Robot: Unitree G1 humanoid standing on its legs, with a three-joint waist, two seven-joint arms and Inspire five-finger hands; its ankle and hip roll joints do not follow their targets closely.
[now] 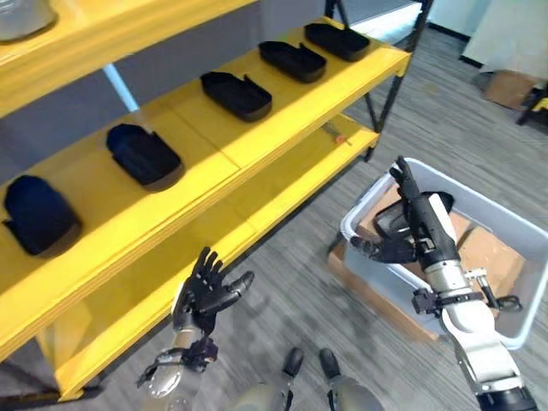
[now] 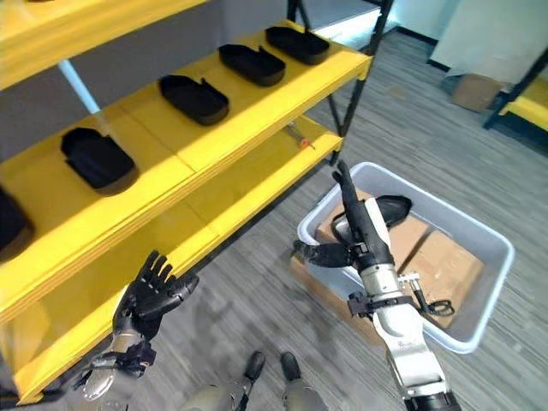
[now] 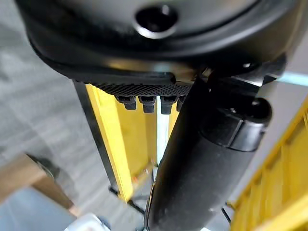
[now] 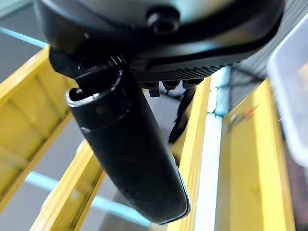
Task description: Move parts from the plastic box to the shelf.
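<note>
Several black parts, such as one [image 1: 235, 94] and another [image 1: 144, 156], lie in a row on the middle board of the yellow shelf [image 1: 282, 116]. The grey plastic box [image 2: 447, 211] stands on the floor at the right, with a black part [image 2: 392, 207] in it on cardboard. My right hand [image 1: 417, 224] hovers over the box's near-left side, open with its fingers straight and thumb out, holding nothing. Down at the lower left, my left hand [image 1: 205, 291] is open with spread fingers, empty, just in front of the lowest shelf board [image 1: 128, 334].
A small orange-tipped tool [image 1: 336, 135] lies on the lower board. A black shelf leg [image 1: 385, 94] stands at the shelf's far end. Flat cardboard [image 1: 368, 289] sticks out under the box. A cardboard carton [image 1: 511, 86] sits at the far right.
</note>
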